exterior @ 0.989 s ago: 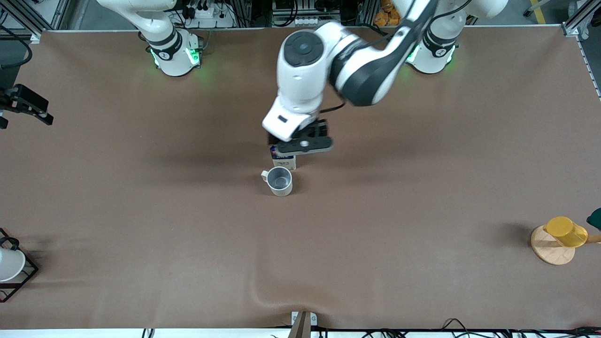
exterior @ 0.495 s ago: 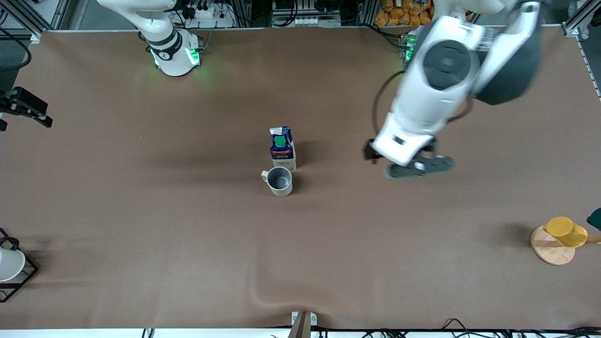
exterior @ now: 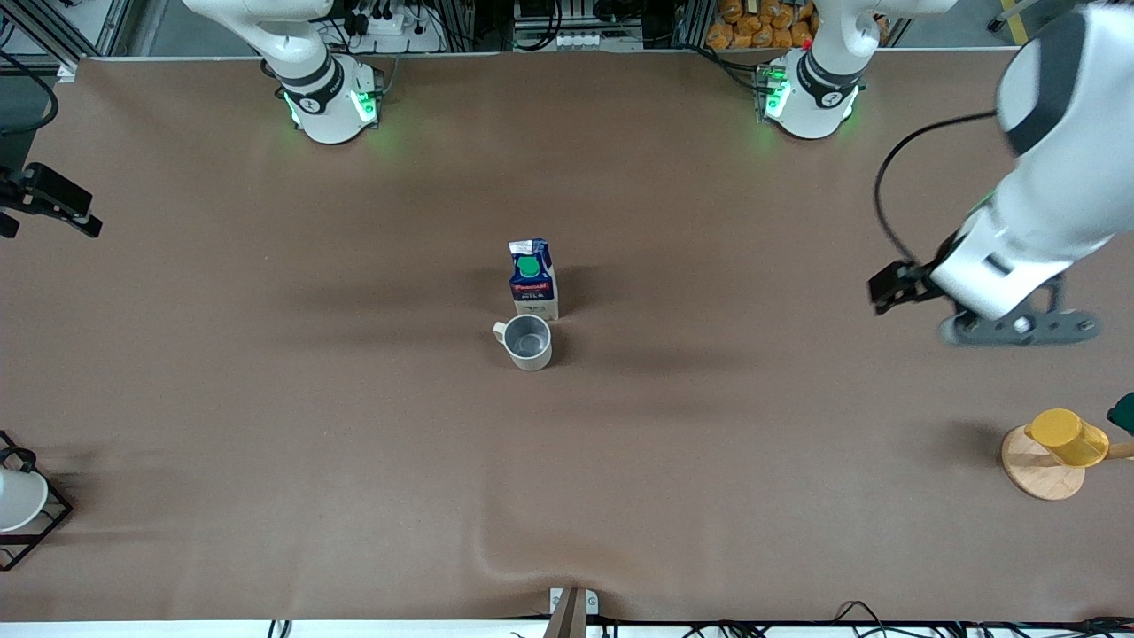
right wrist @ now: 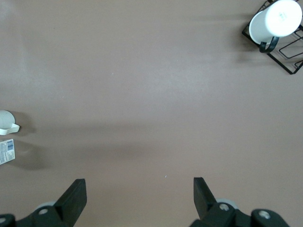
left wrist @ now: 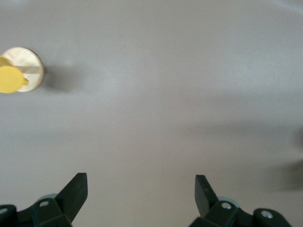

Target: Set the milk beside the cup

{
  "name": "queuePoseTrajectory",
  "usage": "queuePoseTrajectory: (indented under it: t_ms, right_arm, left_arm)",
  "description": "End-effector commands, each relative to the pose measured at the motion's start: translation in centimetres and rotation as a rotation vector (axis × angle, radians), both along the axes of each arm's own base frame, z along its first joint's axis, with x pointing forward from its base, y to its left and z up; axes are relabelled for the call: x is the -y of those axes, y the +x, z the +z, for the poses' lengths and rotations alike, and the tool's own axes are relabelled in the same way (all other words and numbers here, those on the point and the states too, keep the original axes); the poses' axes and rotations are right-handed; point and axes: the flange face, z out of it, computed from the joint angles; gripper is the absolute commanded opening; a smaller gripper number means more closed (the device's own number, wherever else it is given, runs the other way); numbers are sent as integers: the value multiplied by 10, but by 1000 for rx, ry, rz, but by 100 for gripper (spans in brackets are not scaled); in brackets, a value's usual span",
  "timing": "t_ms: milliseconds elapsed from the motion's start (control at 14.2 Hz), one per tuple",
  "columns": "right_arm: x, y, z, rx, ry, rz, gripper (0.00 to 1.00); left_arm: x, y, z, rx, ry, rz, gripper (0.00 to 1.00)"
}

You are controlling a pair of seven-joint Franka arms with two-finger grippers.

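The milk (exterior: 533, 276), a dark-blue carton with a green cap, stands upright in the middle of the table. The cup (exterior: 529, 341), a pale grey-beige mug, stands right beside it, nearer to the front camera. Both show at the edge of the right wrist view: the cup (right wrist: 7, 122) and the milk (right wrist: 5, 151). My left gripper (exterior: 1019, 328) is open and empty over bare table toward the left arm's end; its fingers (left wrist: 75, 191) stand wide apart. My right gripper (exterior: 53, 202) is open and empty, waiting over the right arm's end (right wrist: 139, 191).
A yellow cup (exterior: 1067, 436) hangs on a wooden cup stand near the left arm's end, also in the left wrist view (left wrist: 10, 78). A white cup (right wrist: 275, 21) sits in a black wire rack (exterior: 40, 523) at the right arm's end.
My left gripper has let go of the milk and swung away toward the left arm's end. The milk stays standing beside the cup. The right arm has not moved.
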Motion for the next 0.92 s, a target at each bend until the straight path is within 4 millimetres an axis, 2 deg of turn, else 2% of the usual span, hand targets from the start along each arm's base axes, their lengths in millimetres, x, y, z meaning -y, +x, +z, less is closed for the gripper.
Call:
queuePoseTrajectory:
  t_ms: [0, 141, 283, 495, 707, 848]
  right_arm:
    - [-2, -1, 5, -14, 18, -23, 100]
    - [-2, -1, 5, -16, 18, -23, 100]
    - [-2, -1, 5, -14, 18, -22, 100]
    - [-2, -1, 5, -14, 18, -22, 100]
    - [-2, 0, 4, -16, 18, -22, 100]
    - [-2, 0, 4, -16, 18, -22, 100]
  left_arm:
    - [-17, -22, 14, -30, -44, -88, 100]
    - [-35, -25, 22, -27, -56, -61, 100]
    - [-44, -31, 32, -19, -57, -19, 100]
    - [-64, -52, 53, 6, -50, 27, 100]
    - [-52, -58, 48, -15, -45, 11, 100]
    - [-52, -66, 43, -28, -45, 11, 100]
